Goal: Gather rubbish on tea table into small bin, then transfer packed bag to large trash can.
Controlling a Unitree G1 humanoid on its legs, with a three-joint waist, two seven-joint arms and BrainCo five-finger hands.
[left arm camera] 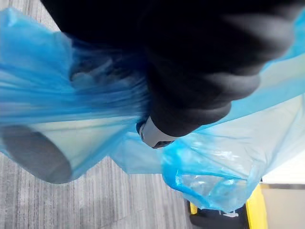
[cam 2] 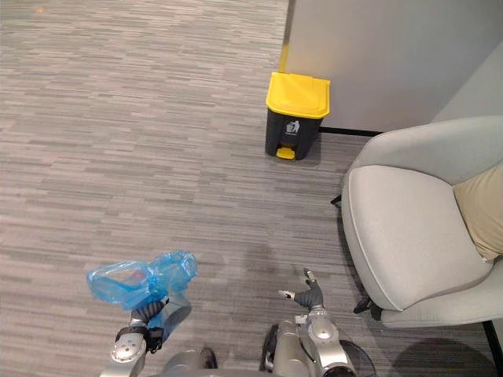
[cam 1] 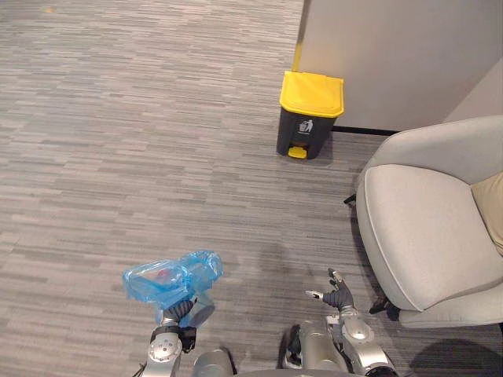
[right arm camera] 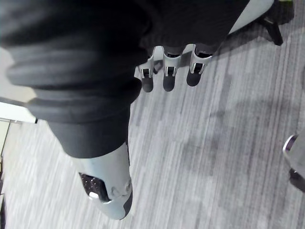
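Grey striped carpet (cam 1: 118,141) covers the floor, with a pale partition wall (cam 1: 393,55) at the far side.

Task item: the blue rubbish bag (cam 1: 169,279) is off the floor, in the left hand (cam 1: 182,312). That hand's fingers are closed on the bag's gathered neck, and the filled part bulges just above and beyond them. Judgement: it is held high so the load clears the carpet and cannot spill in transit.

Destination: the yellow-lidded pedal bin (cam 1: 310,115) stands against the wall, lid down, well beyond the fingertips of both hands. The transfer is judged to be at the carrying stage, with the approach to the bin not yet made.

The right hand (cam 1: 339,294) is empty, its fingers (right arm camera: 165,82) loosely extended with nothing between them and the thumb. A grey armchair (cam 1: 424,228) with a beige cushion (cam 1: 491,208) sits near their outer side. This hand is judged free to help at the bin.

Views compared: the left wrist view adds detail the head views lack, namely film pleated tightly into the grip and a pale cup (left arm camera: 38,148) pressed inside the bag close to the fingers. The head views supply the gap to the bin. The right wrist view confirms bare carpet past the right fingertips.
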